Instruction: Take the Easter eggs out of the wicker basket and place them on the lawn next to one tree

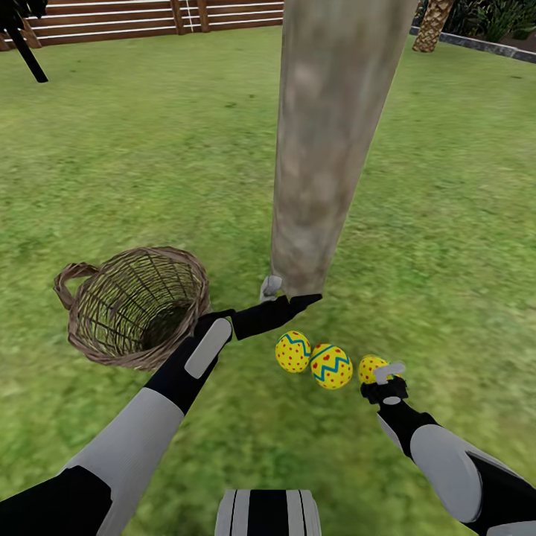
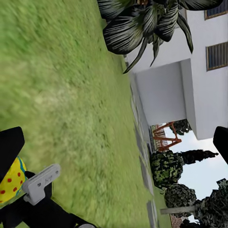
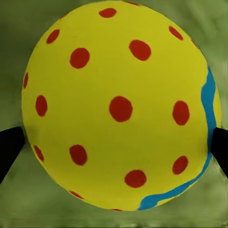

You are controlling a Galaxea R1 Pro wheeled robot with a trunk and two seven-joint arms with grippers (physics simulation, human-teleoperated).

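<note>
Three Easter eggs lie in a row on the lawn (image 1: pixel 112 149) at the foot of the tree (image 1: pixel 320 149): one (image 1: pixel 292 351), a second (image 1: pixel 331 366) and a third (image 1: pixel 370 367). My right gripper (image 1: pixel 385 378) is shut on the third egg (image 3: pixel 118 95), and its black fingertips (image 3: pixel 9 147) press the egg's two sides. My left gripper (image 1: pixel 298 302) hovers open at the trunk's base, just above the first egg, with nothing between its fingers (image 2: pixel 9 142). The wicker basket (image 1: pixel 134 305) stands upright on the grass left of the trunk, and its inside looks empty.
A brown slat fence (image 1: pixel 149 15) runs along the far edge of the garden. A palm trunk (image 1: pixel 433 26) stands at the back right. The left wrist view shows a white house (image 2: pixel 199 95) and dark shrubs (image 2: pixel 166 166) beyond the grass. Open grass lies all around.
</note>
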